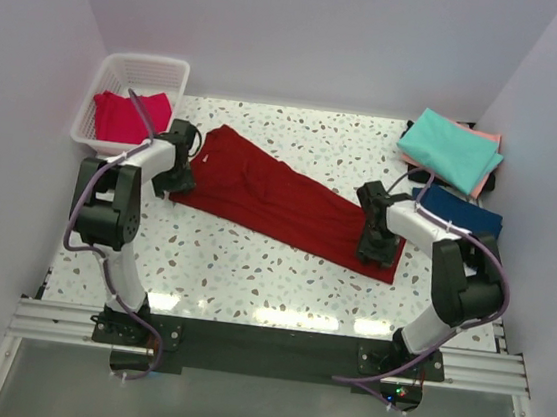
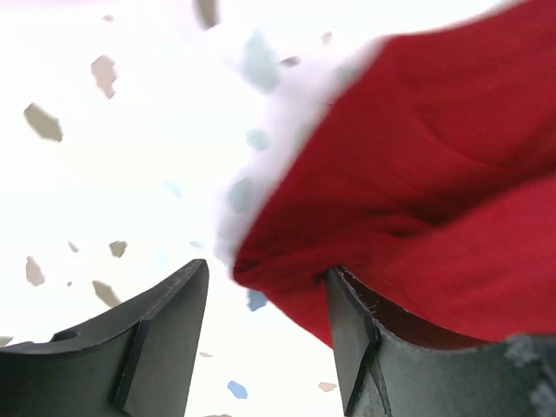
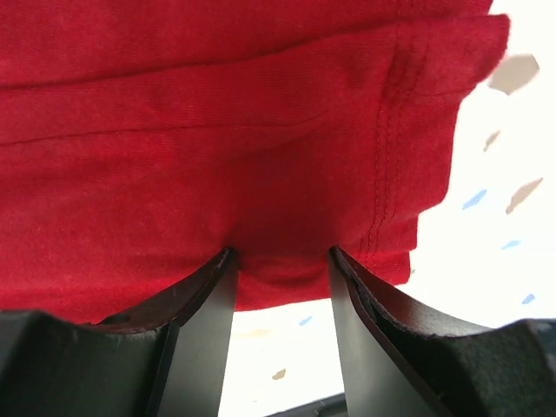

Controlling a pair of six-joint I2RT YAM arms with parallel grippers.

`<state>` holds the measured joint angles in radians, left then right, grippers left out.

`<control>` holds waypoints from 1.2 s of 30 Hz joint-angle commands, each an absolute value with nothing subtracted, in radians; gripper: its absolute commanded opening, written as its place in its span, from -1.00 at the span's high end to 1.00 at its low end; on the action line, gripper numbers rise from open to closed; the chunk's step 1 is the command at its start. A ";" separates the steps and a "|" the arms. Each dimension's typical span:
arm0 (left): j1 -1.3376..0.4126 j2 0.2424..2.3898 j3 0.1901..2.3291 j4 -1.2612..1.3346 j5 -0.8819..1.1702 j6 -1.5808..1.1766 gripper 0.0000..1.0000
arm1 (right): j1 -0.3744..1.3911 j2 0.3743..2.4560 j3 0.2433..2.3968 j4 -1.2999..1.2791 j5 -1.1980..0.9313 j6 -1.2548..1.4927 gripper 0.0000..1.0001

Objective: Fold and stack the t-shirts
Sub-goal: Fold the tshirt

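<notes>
I see the dark red shirt spread across the surface. My left hand and right hand straddle its end edges, parted, clamping nothing. If they close shallow, they may pinch one layer and the cloth slips.

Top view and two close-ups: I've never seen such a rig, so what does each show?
The top view looks down on a speckled table with two robot arms bolted at its near edge. Each ends in a two-finger gripper with a camera; the close-ups come from those, the dark shapes being the fingers. A dark red shirt lies across the table. The left gripper is at one end, the right gripper at the other, each open with the cloth's edge between its fingers. A basket holds a pinkish-red shirt; a teal shirt, salmon shirt and navy shirt lie far right.
</notes>
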<state>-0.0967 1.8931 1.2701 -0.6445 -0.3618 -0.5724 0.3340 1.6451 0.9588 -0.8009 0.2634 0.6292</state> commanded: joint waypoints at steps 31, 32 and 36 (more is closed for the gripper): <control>-0.086 1.764 1.334 -0.414 0.063 -0.515 -0.22 | 0.598 2.086 1.735 -0.519 0.085 0.442 0.30; -0.087 1.782 1.338 -0.405 0.067 -0.515 -0.22 | 0.606 2.112 1.794 -0.517 0.077 0.436 0.32; -0.095 1.842 1.377 -0.391 0.078 -0.522 -0.21 | 0.630 2.203 1.914 -0.522 0.049 0.423 0.38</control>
